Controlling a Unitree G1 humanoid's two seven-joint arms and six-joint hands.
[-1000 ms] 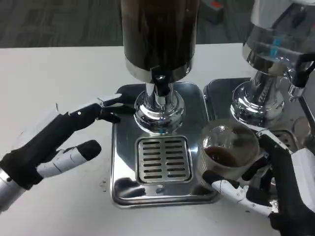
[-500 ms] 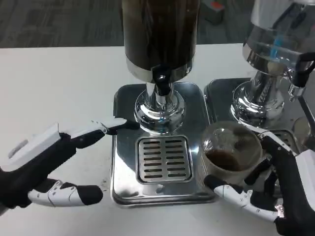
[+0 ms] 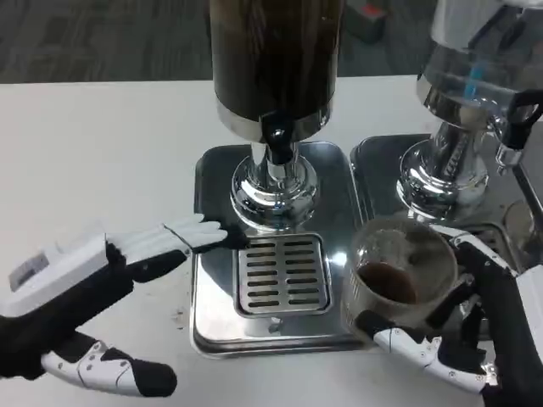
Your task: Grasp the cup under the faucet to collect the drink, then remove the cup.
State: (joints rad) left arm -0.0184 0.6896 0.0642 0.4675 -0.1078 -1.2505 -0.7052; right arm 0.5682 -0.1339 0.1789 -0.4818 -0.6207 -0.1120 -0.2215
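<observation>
Fingers of our right hand [image 3: 475,339] wrap the clear round cup [image 3: 399,275] of dark drink, seemingly at the steel tray's [image 3: 212,322] edge. Our left hand [image 3: 93,297] hovers spread and empty by the slotted grate [image 3: 282,273] above the white surface [image 3: 102,153].

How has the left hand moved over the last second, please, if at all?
Yes. The left hand has drawn back toward the robot, away from the dispenser base, nearer the table's front edge.

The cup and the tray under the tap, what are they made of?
Cup: clear glass or plastic, hard to say which; the dark drink shows through its wall. Tray: polished metal, probably stainless steel; it mirrors the room, and its slotted grate looks the same.
</observation>
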